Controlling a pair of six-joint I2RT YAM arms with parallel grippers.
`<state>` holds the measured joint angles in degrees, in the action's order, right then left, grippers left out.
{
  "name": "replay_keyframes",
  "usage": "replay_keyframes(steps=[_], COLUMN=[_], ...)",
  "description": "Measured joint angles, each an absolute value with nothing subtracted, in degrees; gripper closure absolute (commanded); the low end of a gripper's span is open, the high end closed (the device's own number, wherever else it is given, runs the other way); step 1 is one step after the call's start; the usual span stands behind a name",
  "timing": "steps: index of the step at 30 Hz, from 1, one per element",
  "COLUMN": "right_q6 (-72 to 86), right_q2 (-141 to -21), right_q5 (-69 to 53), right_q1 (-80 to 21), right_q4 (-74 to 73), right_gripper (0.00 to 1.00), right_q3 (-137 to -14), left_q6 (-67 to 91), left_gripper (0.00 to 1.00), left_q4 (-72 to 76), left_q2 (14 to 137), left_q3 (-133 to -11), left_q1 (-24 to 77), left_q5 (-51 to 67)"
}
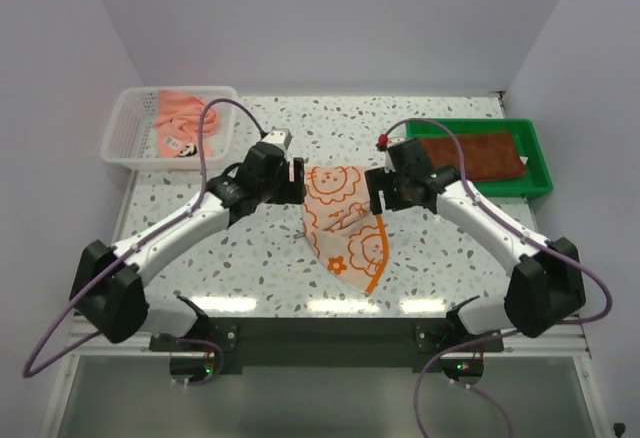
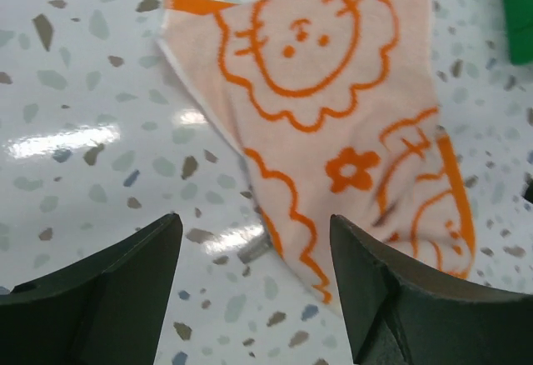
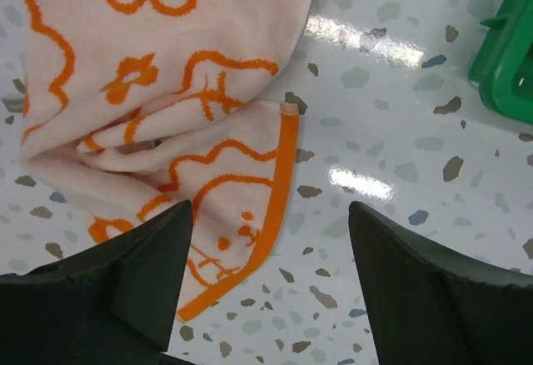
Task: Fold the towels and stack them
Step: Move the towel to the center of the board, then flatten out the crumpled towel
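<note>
An orange-and-cream towel (image 1: 345, 223) with lion and flower outlines lies crumpled and partly folded over itself in the middle of the table. My left gripper (image 1: 300, 180) hovers at its upper left edge, open and holding nothing. In the left wrist view the towel (image 2: 333, 107) lies ahead of the open left gripper (image 2: 254, 217), its scalloped edge reaching between the fingers. My right gripper (image 1: 375, 193) hangs open at the towel's upper right. In the right wrist view that gripper (image 3: 271, 204) stands over the towel's (image 3: 166, 48) orange-bordered corner. A dark brown towel (image 1: 470, 156) lies flat in the green tray.
A white mesh basket (image 1: 125, 133) at the back left holds a salmon pink towel (image 1: 180, 118). The green tray (image 1: 540, 173) sits at the back right, its edge showing in the right wrist view (image 3: 508, 57). The table (image 1: 250, 258) is speckled white terrazzo.
</note>
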<state>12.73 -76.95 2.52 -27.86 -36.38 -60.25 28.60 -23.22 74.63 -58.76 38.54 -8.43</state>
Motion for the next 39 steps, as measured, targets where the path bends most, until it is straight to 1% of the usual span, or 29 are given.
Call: replay_keyframes(steps=[2,4,5,8,10,13,19,22,24,25,26,27,28,31,32,36,39], right_q6=[13.10,13.56,13.89,15.29,16.36,18.13,20.60,21.74,22.24,22.50,22.61,22.92,23.00,23.27,23.20,22.81,22.46], right_q2=[-81.76,-86.08,-87.79,-93.38,-96.60,-101.06,-107.42,-109.36,-110.67,-111.24,-111.46,-111.79,-112.18,-113.16,-113.25,-112.20,-107.81], right_q5=[2.74,3.05,3.05,2.20,1.52,-0.95,-3.70,-4.71,-5.56,-5.80,-6.04,-6.28,-6.72,-7.40,-7.60,-8.58,-8.78], right_q1=[-27.79,-27.55,-27.29,-25.74,-24.21,-21.58,-18.98,-18.94,-18.94,-18.94,-18.94,-18.92,-18.87,-18.79,-18.74,-18.72,-18.74], right_q4=[-36.18,-35.62,-35.18,-32.91,-31.07,-28.21,-24.43,-22.20,-20.80,-20.14,-19.59,-19.00,-18.35,-17.39,-17.43,-18.76,-21.10], right_gripper=[0.26,0.27,0.28,0.28,0.28,0.30,0.38,0.43,0.48,0.55,0.58,0.64,0.79,1.00,1.00,1.00,1.00], right_q3=[-62.33,-65.10,-66.24,-70.22,-71.83,-72.66,-72.69,-72.79,-73.14,-73.32,-73.67,-74.00,-74.37,-75.18,-75.42,-76.77,-76.14], left_q6=[29.67,30.70,30.98,31.55,32.01,32.45,33.52,33.87,33.95,34.02,34.02,34.09,34.22,34.48,34.48,33.41,32.84], left_gripper=[0.26,0.27,0.29,0.33,0.35,0.38,0.40,0.44,0.49,0.51,0.58,0.62,0.76,0.99,1.00,1.00,1.00], left_q4=[-21.06,-19.49,-19.33,-18.59,-17.76,-16.49,-14.11,-13.58,-12.99,-12.78,-12.73,-12.64,-12.56,-12.47,-12.80,-14.76,-18.46], left_q2=[80.23,86.37,89.58,98.37,102.08,105.16,107.63,109.71,110.96,111.46,111.63,111.98,112.40,112.95,112.92,111.81,107.81], left_q3=[-58.76,-59.27,-60.03,-63.77,-65.80,-67.64,-69.58,-70.81,-71.13,-71.29,-71.72,-72.10,-72.38,-73.17,-73.43,-74.67,-74.78], left_q1=[34.24,30.83,29.50,27.24,26.57,26.09,25.93,25.87,25.87,25.87,25.85,25.85,25.82,25.76,25.71,25.52,25.50], left_q5=[-8.47,-8.80,-8.80,-8.01,-7.44,-6.44,-5.63,-5.08,-4.84,-4.89,-4.67,-4.64,-4.60,-4.32,-4.21,-4.36,-4.64])
